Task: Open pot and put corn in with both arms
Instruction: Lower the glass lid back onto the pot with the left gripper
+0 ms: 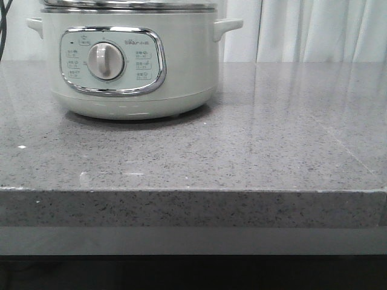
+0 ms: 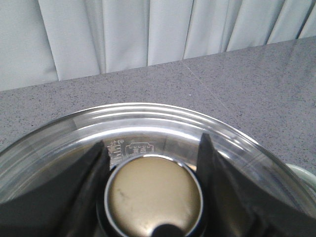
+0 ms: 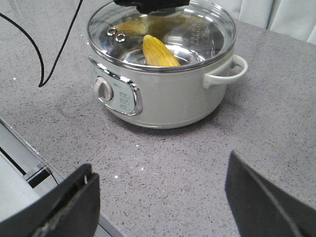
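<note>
One pot (image 3: 163, 94), one corn (image 3: 158, 52) inside, apparently lidded.

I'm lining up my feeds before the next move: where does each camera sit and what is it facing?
Front: low at the table edge, facing the pot; no arm shows.
Left wrist: just above the glass lid, left hand straddling the knob.
Right wrist: raised, back from the pot; right hand open, corn under the lid.
Front and right wrist share the dial.

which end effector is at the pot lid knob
The left end effector: its fingers flank the lid knob. The right end effector hangs open, away from the pot.
</note>
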